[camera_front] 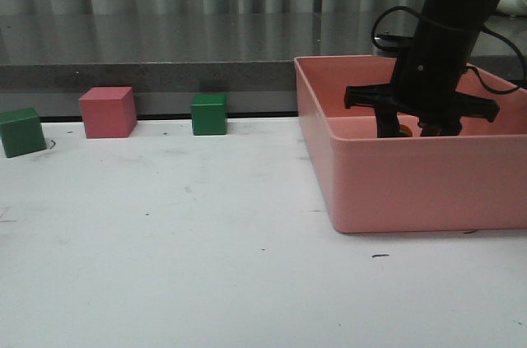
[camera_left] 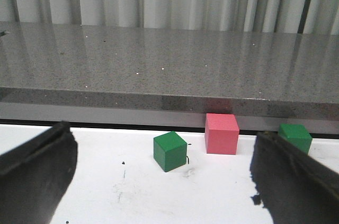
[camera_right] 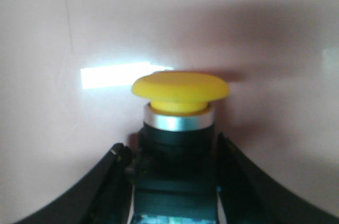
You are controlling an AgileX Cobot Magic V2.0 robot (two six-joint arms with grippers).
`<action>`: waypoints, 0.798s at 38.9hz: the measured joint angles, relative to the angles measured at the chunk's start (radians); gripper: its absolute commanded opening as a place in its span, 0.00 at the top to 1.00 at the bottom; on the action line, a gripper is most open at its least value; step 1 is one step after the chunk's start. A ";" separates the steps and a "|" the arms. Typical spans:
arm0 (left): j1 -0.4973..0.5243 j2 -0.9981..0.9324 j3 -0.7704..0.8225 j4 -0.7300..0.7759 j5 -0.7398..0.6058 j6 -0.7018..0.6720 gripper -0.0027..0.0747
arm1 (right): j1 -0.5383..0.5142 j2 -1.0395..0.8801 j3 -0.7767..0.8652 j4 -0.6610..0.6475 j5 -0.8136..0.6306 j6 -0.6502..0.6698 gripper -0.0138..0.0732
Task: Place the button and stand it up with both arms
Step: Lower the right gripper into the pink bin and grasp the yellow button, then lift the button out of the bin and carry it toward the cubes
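The small push button with a yellow mushroom cap, silver collar and black body is sitting inside the salmon-pink plastic bin, caught between the dark fingers of the right gripper. In the right wrist view both fingers are pressing against the black body below the collar, narrowed to just its width, so that gripper is grasping the button. Lifting it out cleanly seems to call for rising straight up, keeping clear of the bin wall, and holding the body squarely so the cap is not tipping during the handover. The left gripper is hanging spread wide and holding nothing, facing two green cubes and a pink cube near the grey ledge.
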 measured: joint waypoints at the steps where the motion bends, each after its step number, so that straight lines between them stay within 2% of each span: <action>1: 0.000 0.000 0.000 0.000 0.000 0.000 0.14 | 0.000 -0.002 0.000 0.000 0.003 0.000 0.52; 8: 0.000 0.000 0.000 0.000 0.000 0.000 0.14 | 0.000 -0.043 0.000 0.000 0.024 0.000 0.52; 20: 0.000 0.000 0.000 0.000 0.000 0.000 0.14 | 0.010 -0.252 0.000 0.000 0.048 -0.038 0.52; 27: 0.000 0.000 0.000 0.000 0.000 0.000 0.14 | 0.077 -0.361 0.000 -0.002 0.090 -0.056 0.52; 31: 0.000 0.000 0.000 0.000 0.000 0.000 0.14 | 0.154 -0.391 0.000 -0.002 0.105 -0.060 0.52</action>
